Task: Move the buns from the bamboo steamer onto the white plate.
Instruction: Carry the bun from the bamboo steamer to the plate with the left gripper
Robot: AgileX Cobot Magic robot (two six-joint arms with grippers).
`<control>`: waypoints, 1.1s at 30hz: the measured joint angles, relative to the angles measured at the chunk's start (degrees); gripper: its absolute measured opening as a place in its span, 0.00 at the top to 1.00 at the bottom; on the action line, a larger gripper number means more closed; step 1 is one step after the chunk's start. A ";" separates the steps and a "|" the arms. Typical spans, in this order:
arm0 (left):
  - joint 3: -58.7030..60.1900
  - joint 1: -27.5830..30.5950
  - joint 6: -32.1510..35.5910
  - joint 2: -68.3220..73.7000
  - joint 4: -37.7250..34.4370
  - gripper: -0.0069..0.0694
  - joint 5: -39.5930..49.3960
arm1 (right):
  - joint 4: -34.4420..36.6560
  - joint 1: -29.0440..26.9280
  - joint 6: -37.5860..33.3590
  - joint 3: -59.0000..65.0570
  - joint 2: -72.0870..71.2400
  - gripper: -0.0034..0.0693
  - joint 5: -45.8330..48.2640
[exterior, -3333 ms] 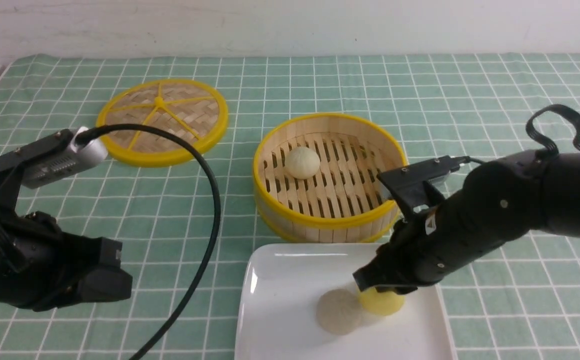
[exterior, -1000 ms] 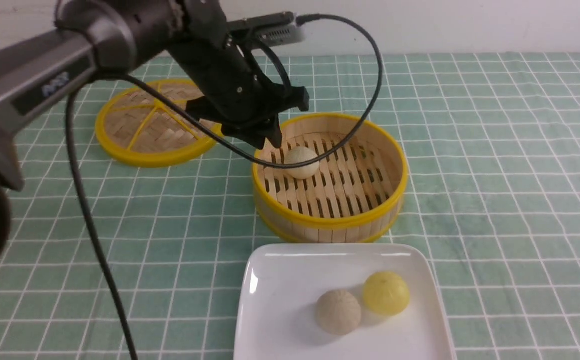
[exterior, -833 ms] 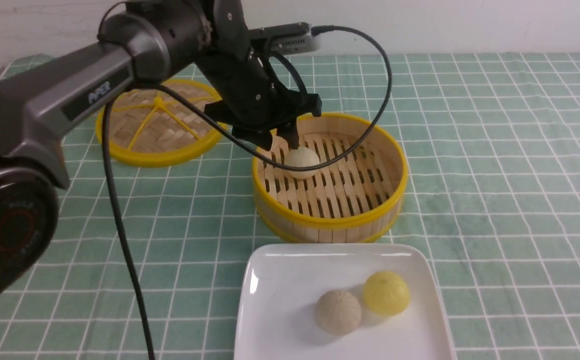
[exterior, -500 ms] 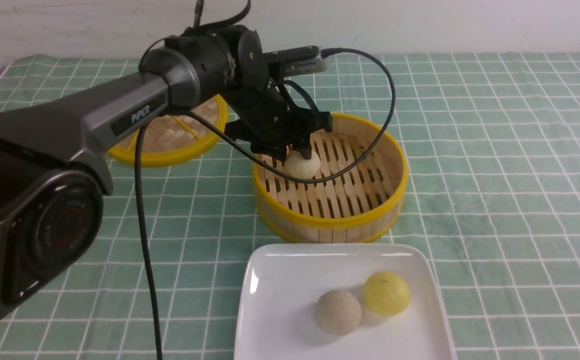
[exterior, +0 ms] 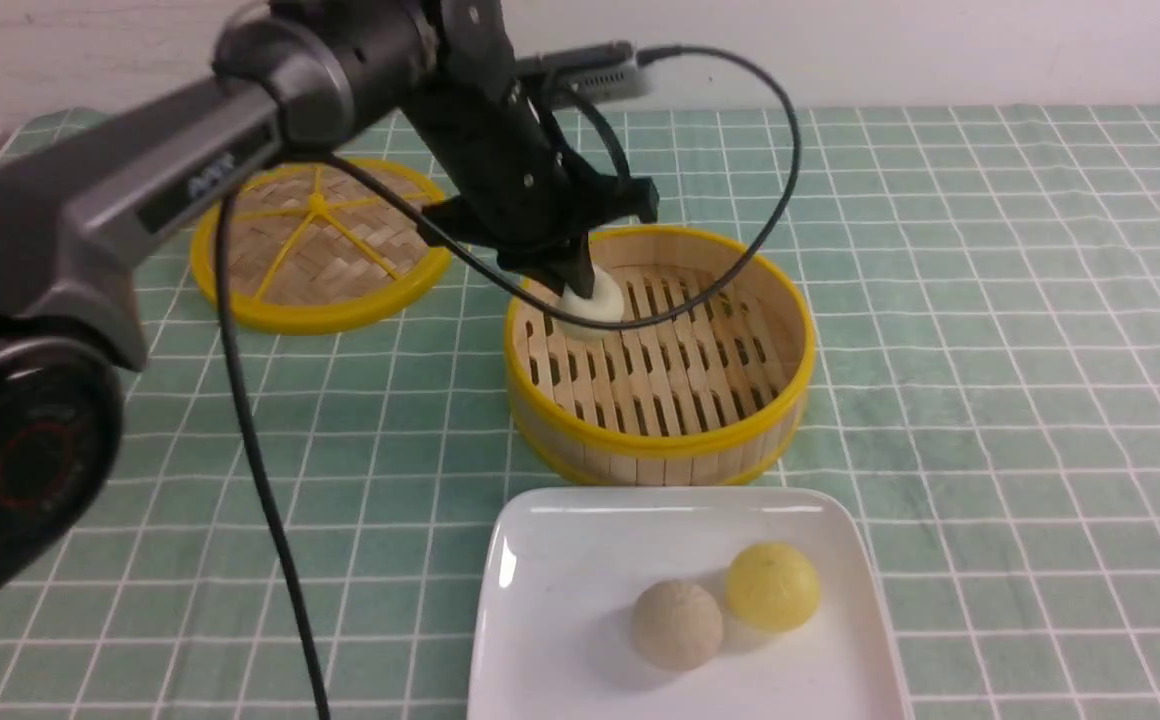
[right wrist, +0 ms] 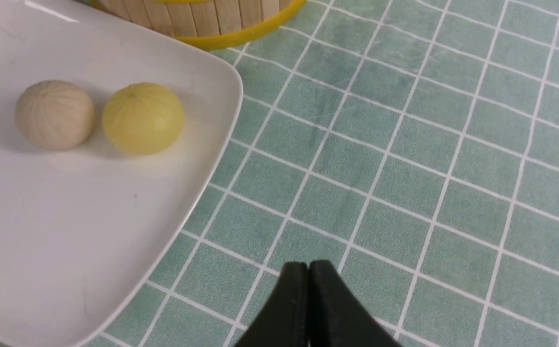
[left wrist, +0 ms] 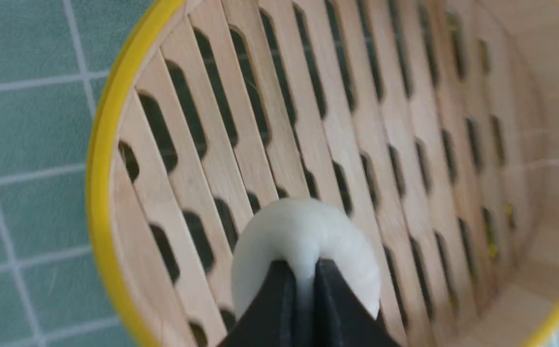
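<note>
Starting near, on the camera side of the bamboo steamer (exterior: 660, 440): got the yellow bun (exterior: 772, 586) down on the white plate (exterior: 560, 600), well apart from the right tool (right wrist: 308, 267). Seeing that tool closed, tips pressed flat together, above the green checked cloth (exterior: 990, 400) of the worktop, a little way off from the steamer's outer wall.

Moving inside the steamer now, toward its back-left wall: catching the cream bun (exterior: 595, 303) pinched at its top between the tips of the left tool (exterior: 575, 285), with the tool reaching down over the steamer's rim. Contact with the slatted floor: impossible to call from here.

Looking at the yellow one: bright, smooth, a round dome with faint creases at the crown. Looking at the cream one: pale, slightly glossy, dented by the black tips and bulging on either side of them.

Also on the plate, same near side of the steamer: a greyish-tan bun (exterior: 677, 624), ribbed all round, just beside the yellow one.

Trailing down past the steamer's left side: the left arm's black cable (exterior: 252, 470), also looping across the steamer's opening, right in front of the held bun.

Farthest out, beyond the steamer to its left: a flat woven lid (exterior: 320, 245) with yellow rim and spokes, lying on the cloth, partly hidden behind the left arm.
</note>
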 joint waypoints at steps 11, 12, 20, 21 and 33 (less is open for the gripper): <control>9.07 -6.61 2.42 -18.59 7.43 0.87 8.00 | 0.07 0.00 0.00 0.00 0.00 0.92 0.00; 14.39 -7.86 1.22 -18.41 7.80 0.87 7.93 | 0.07 0.00 0.00 0.00 0.00 0.91 0.00; 32.45 -12.05 -5.75 -14.47 9.72 0.87 -1.85 | 0.07 0.00 0.00 0.00 0.00 0.90 -0.06; 33.56 -12.05 -6.79 -13.83 10.20 0.87 -4.14 | 0.07 0.00 0.00 0.00 0.00 0.90 -0.06; 34.28 -12.05 -8.61 -11.77 8.12 0.67 -10.58 | 0.38 0.00 0.00 0.00 0.00 0.88 -0.06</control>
